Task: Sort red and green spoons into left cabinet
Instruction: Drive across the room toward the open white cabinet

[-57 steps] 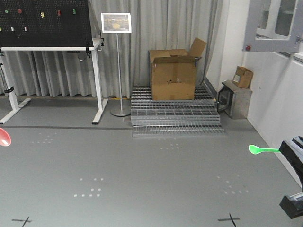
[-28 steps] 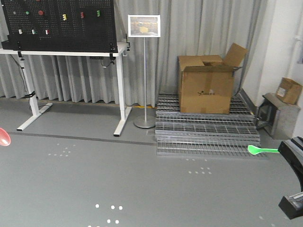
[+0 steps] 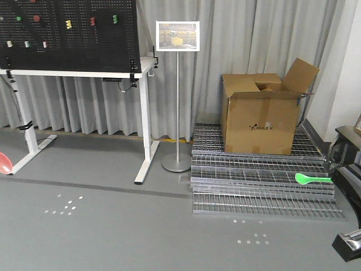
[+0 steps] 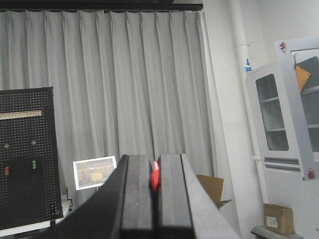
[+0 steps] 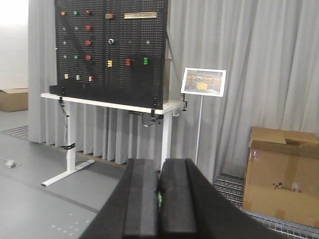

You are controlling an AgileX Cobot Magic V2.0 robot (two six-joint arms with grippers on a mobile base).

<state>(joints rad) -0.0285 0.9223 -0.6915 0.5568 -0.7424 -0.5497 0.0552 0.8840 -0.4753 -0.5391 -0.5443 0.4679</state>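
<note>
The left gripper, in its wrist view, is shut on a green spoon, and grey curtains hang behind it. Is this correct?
Not quite. The left gripper is shut on the red spoon, not a green one; the left wrist view shows red between its fingers. The grey curtains do hang behind it.

Grey floor — metal grates, sign stand

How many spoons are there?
2. The red spoon pokes in at the left edge, pinched in the left jaws; the green spoon is at the right, pinched in the right jaws. More could be out of view.
</note>
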